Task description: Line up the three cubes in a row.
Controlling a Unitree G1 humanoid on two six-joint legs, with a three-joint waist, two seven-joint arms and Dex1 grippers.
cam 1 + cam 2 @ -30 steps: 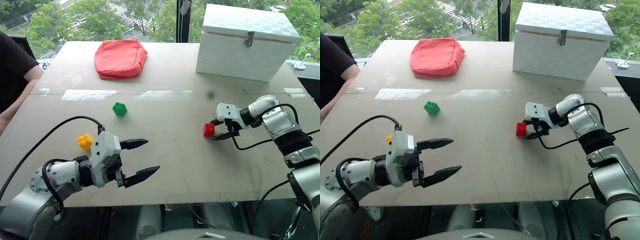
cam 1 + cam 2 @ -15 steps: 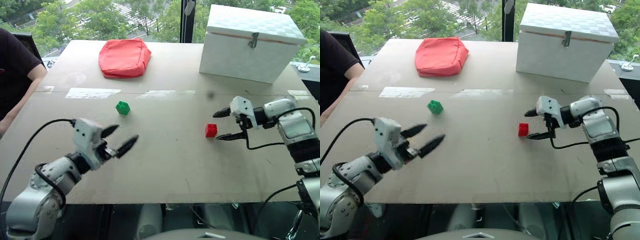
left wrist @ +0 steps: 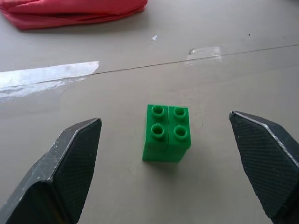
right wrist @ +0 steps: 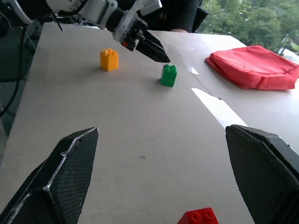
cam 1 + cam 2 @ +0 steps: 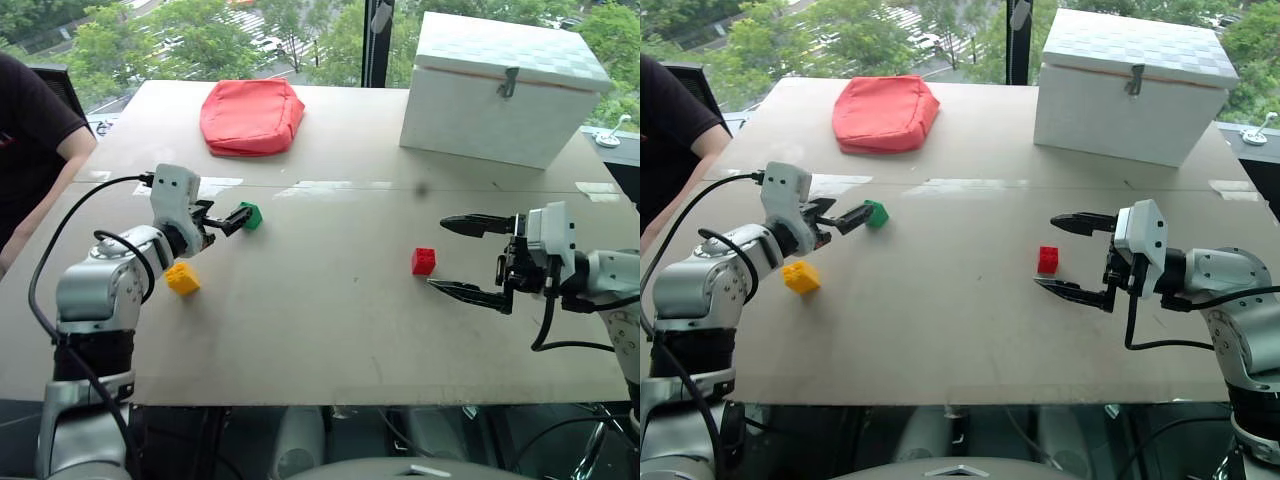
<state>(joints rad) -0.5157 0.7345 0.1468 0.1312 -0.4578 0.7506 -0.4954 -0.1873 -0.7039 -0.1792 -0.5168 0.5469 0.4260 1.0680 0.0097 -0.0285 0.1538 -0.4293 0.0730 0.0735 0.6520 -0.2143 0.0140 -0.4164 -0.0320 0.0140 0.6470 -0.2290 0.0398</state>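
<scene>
From the head views, three small studded plastic cubes sit on the pale grey bench (image 5: 330,330): one green studded plastic cube (image 5: 250,215), one red studded plastic cube (image 5: 423,261) and one yellow-orange studded plastic cube (image 5: 182,278), all apart from one another and not in a row. The left gripper (image 5: 232,219) has its fingers spread, their tips just beside the green cube. The right gripper (image 5: 458,257) hangs wide open, empty, just right of the red cube with the cube ahead of the gap. At the far side lie one soft red fabric pouch (image 5: 250,115) and one large white box with a metal latch (image 5: 505,85); a person's arm in a dark sleeve (image 5: 35,140) shows at the left edge. In the left wrist view the green cube (image 3: 167,133) stands upright, four studs up, between and ahead of two black fingers (image 3: 70,170), touching neither. In the right wrist view two cubes, green (image 4: 168,75) and yellow-orange (image 4: 109,59), stand near the left gripper (image 4: 152,46), and the red cube (image 4: 197,217) lies between the right gripper's own spread fingers (image 4: 65,172).
</scene>
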